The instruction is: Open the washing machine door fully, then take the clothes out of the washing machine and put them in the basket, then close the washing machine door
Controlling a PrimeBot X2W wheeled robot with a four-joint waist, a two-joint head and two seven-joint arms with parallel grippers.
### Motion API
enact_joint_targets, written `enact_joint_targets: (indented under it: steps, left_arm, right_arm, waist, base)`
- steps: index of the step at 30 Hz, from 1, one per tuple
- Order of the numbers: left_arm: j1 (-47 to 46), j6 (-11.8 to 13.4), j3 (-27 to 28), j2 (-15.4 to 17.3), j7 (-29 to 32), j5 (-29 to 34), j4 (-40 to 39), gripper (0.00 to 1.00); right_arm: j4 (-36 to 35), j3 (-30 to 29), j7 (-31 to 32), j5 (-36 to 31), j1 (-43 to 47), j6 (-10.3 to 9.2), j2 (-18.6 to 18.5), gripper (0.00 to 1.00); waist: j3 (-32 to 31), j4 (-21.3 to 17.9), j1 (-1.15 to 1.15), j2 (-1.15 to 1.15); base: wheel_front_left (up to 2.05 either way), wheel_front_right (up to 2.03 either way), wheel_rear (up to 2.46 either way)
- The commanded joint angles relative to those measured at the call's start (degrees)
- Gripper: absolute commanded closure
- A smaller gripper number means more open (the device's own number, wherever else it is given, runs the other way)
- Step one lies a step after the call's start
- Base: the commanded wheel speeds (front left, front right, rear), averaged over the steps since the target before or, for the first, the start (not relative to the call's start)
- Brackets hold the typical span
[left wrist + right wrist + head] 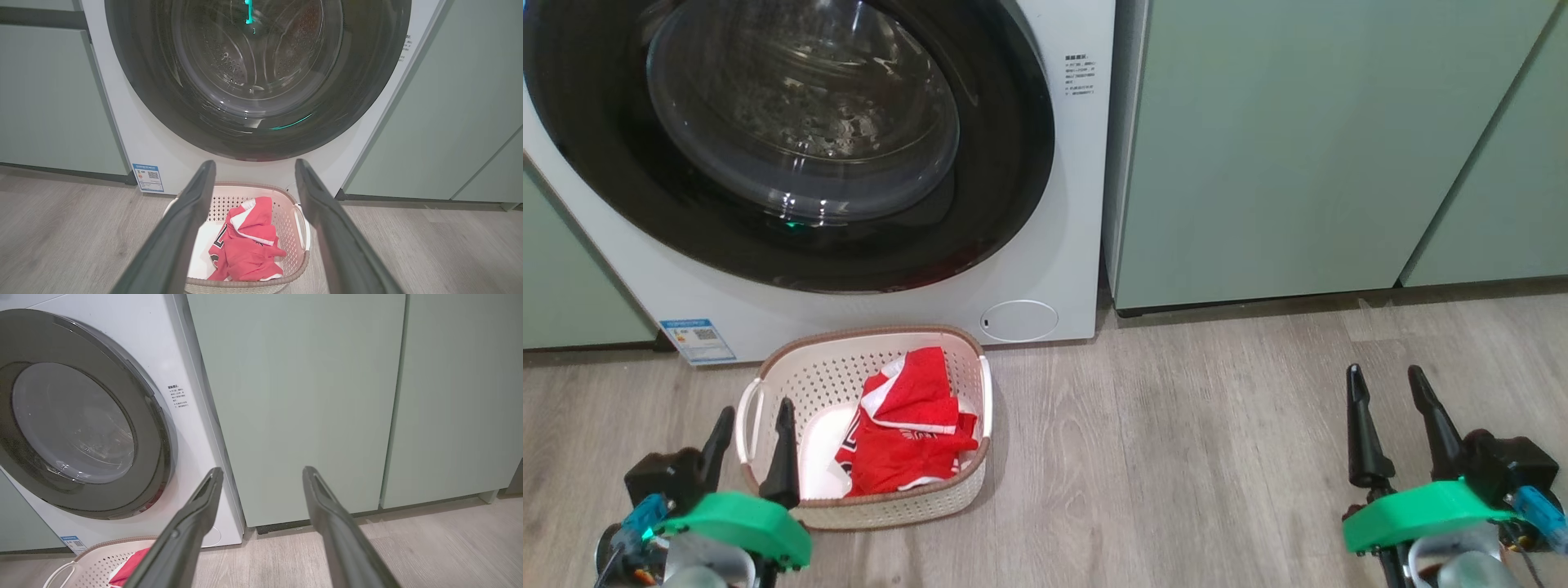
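The white washing machine (1045, 278) stands ahead with its round black-rimmed door (792, 147) lying flat against the front. On the floor before it sits the cream basket (874, 510) holding the red clothes (907, 433). My left gripper (753, 415) hovers open at the basket's near left corner, nothing between its fingers. Low at the right, my right gripper (1388, 384) stands open over bare floor, far from the basket. In the left wrist view the open gripper (253, 163) frames the basket (300, 261), the clothes (245, 245) and the door (257, 77). The right wrist view shows the open gripper (263, 470), the door (77, 420) and the basket's rim (94, 549).
Pale green cabinets (1307, 155) flank the machine on both sides. A blue label (698, 340) and a small round flap (1018, 320) sit low on the machine's front. Grey wood-look floor (1176, 457) spreads between the basket and my right gripper.
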Motion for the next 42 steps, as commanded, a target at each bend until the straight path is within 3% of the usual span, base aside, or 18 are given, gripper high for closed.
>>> enact_joint_targets:
  steps: [1,14,15,19,42]
  left_arm:
    - [-2.04,0.07,2.29,0.87,-0.54,0.40,-1.39,0.00]
    - [-2.22,0.07,2.41,0.74,-0.54,-0.05,-1.53,0.00]
    - [-0.01,0.00,0.60,-0.03,0.01,-0.18,0.11,1.00]
    - [2.19,0.00,0.30,-1.11,0.10,-0.16,3.18,1.00]
    - [1.57,0.01,0.51,-1.69,4.14,-14.70,-0.22,1.00]
  right_arm:
    - [-1.81,1.49,-0.32,0.29,-1.67,-0.04,-0.47,0.00]
    - [-1.87,1.88,-0.32,0.59,-1.59,-0.04,-0.35,0.00]
    - [0.00,0.43,0.00,0.13,0.00,0.01,0.00,1.00]
    - [3.75,0.54,0.04,0.09,1.19,0.01,0.03,1.00]
    - [2.54,-0.99,4.12,15.12,0.39,0.00,0.13,1.00]
  waist:
    - [0.00,0.03,0.00,0.00]
    - [0.04,0.18,0.00,0.00]
    - [0.05,0.19,0.00,0.00]
    - [0.05,0.19,0.00,0.00]
    - [0.66,0.98,0.00,0.00]
  base:
    - [0.00,0.00,0.00]
    - [0.00,0.00,0.00]
    - [0.00,0.00,0.00]
    - [0.00,0.00,0.00]
    - [0.00,0.00,0.00]
